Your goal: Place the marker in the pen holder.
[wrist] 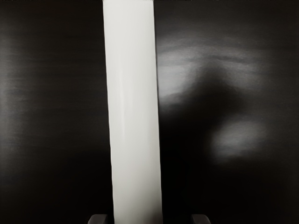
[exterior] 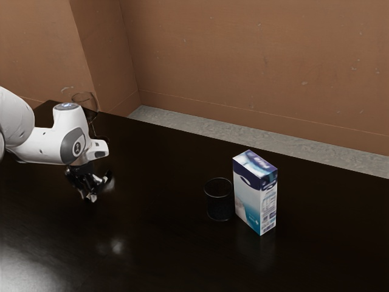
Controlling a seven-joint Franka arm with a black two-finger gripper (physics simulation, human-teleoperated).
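Low over the table at the exterior view's left, my gripper (exterior: 99,187) has its fingers spread. In the wrist view the marker (wrist: 134,102) is a wide white bar, running lengthwise into the space between the two fingertips of my gripper (wrist: 149,219). Dark gaps separate it from both tips, and it lies closer to one of them. The pen holder (exterior: 219,204), a black round cup, stands upright well off toward the exterior view's right. Its inside is too dark to make out.
A white and blue carton (exterior: 248,198) stands close beside the pen holder. Behind the hand is a stemmed glass (exterior: 86,104), partly covered by the arm. The dark glossy table (exterior: 158,243) carries bright reflections, and a brown wall rises beyond it.
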